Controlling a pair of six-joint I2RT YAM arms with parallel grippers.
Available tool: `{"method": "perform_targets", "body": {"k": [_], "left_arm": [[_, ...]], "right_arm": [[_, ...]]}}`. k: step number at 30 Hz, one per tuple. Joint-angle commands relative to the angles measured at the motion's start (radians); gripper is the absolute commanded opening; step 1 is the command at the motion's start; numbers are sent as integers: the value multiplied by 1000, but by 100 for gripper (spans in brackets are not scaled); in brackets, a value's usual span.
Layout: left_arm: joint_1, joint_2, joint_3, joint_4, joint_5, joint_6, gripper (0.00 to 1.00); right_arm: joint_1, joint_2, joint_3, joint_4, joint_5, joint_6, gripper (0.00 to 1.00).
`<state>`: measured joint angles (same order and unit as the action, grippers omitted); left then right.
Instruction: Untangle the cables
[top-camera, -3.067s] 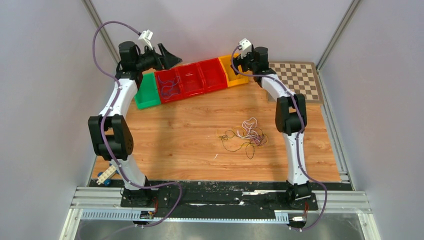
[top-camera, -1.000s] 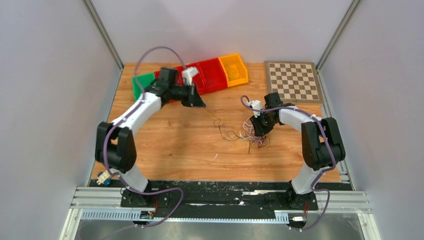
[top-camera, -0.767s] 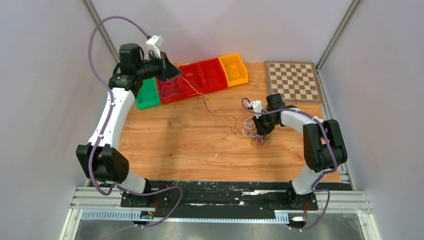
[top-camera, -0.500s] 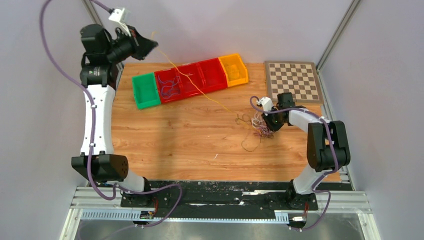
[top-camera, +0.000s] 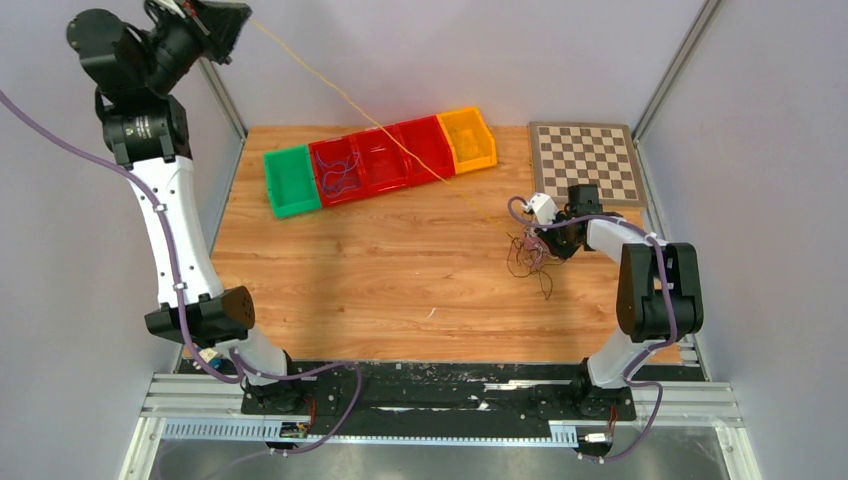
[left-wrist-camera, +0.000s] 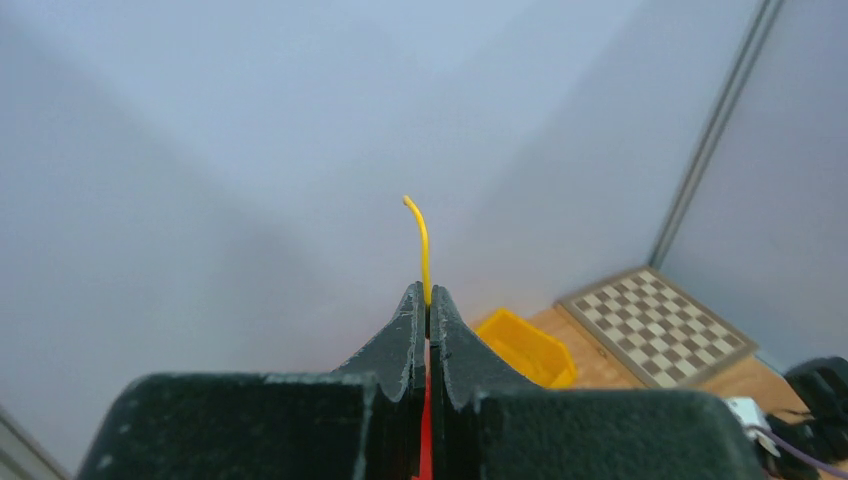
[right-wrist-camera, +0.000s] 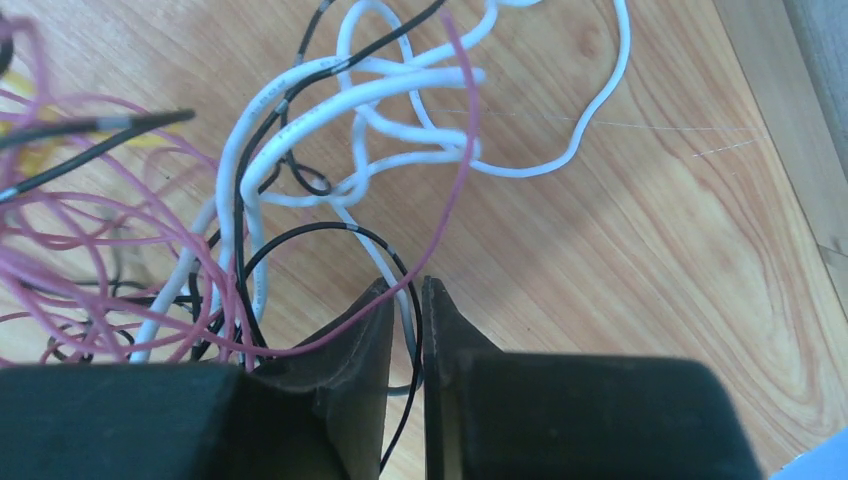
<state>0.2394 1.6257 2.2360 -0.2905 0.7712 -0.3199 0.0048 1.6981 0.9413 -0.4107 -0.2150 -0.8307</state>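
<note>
2 claws are seen. The left claw (left-wrist-camera: 428, 293), raised high, is pressed together on 1 thin yellow wire (left-wrist-camera: 426, 262). A short curved end sticks out past its tips. Below it the wire is held taut down to 1 tangle of thin white, black and pink wires (right-wrist-camera: 350, 100) on the wooden table (top-camera: 380, 270). At that tangle the right claw (right-wrist-camera: 408, 295) is almost closed, with 1 black and 1 whitish strand loose between its fingers. Between the claws, 1 green plastic bin (top-camera: 292, 182), 3 red plastic bins (top-camera: 385, 160) and 1 orange plastic bin (top-camera: 468, 138) are lined up. 1 checkerboard (top-camera: 585, 160) lies just beyond the right claw.
</note>
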Motion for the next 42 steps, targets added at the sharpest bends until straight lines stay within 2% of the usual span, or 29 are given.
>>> {"method": "perform_targets", "body": {"k": [1, 12, 21, 24, 28, 33, 35, 37, 39, 42], "left_arm": [[78, 19, 133, 173, -40, -88, 0], [173, -11, 105, 388, -65, -285, 0], [275, -1, 93, 444, -175, -367, 0], [305, 6, 114, 446, -206, -355, 0], [335, -1, 88, 428, -239, -337, 0], [365, -18, 47, 446, -223, -350, 0], [359, -19, 34, 478, -161, -378, 0], [326, -31, -16, 514, -51, -404, 0], [265, -64, -95, 563, 59, -416, 0], [188, -130, -179, 579, 121, -395, 0]], "right_arm": [[-27, 88, -98, -172, 152, -74, 17], [-26, 42, -165, -202, 176, -168, 19], [-49, 35, -235, -195, 256, -236, 17], [-72, 38, -238, -194, 261, -246, 13], [-106, 43, -237, -195, 264, -265, 0], [-137, 21, -230, -208, 251, -287, 1], [-136, 2, -185, -272, 158, -273, 12], [-134, -13, -86, -384, 24, -232, 37], [-132, -32, 32, -499, -133, -199, 56], [-121, -65, 194, -643, -349, -191, 74]]}}
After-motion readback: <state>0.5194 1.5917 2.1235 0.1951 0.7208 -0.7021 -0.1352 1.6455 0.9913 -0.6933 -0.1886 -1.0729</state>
